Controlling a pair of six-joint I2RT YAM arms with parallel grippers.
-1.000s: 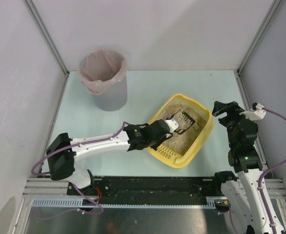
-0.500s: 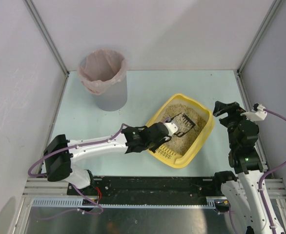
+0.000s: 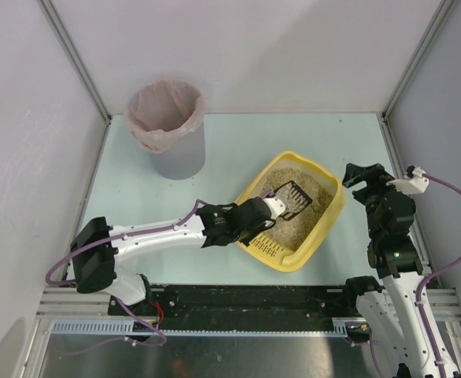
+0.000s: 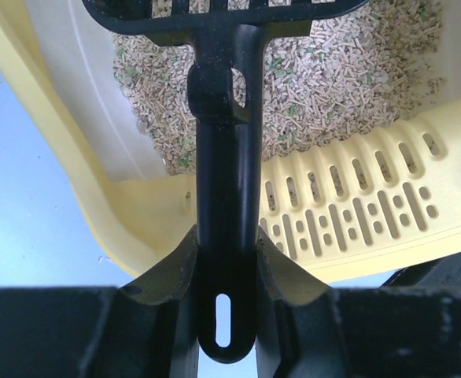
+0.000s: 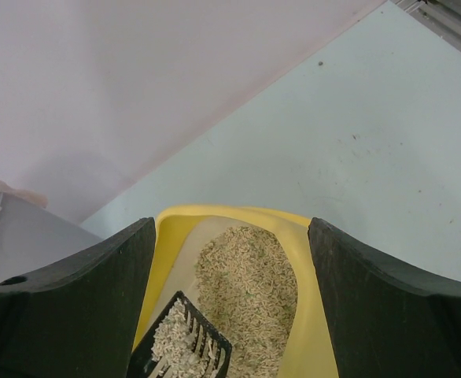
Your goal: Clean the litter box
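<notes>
Yellow litter box [image 3: 334, 211] right of centre on the table [image 3: 238, 142], toward the near edge; long axis slanting from near-left to far-right, slotted grille at the near end; filled with beige litter [image 3: 293, 228]; black scoop [image 3: 295, 194] over the litter, head pointing far-right, some pellets on it; left jaws clamped narrow on the scoop's handle; right jaws gaping wide, empty, just right of the box; grey pink-lined bin [image 3: 179, 157] far left, well apart.

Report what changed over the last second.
The left hand, shut on the black litter scoop, drew it slightly back over the litter toward the litter box's near-left rim. Nothing was grasped or released. The litter box, the open right hand and the grey bin stayed put.
</notes>
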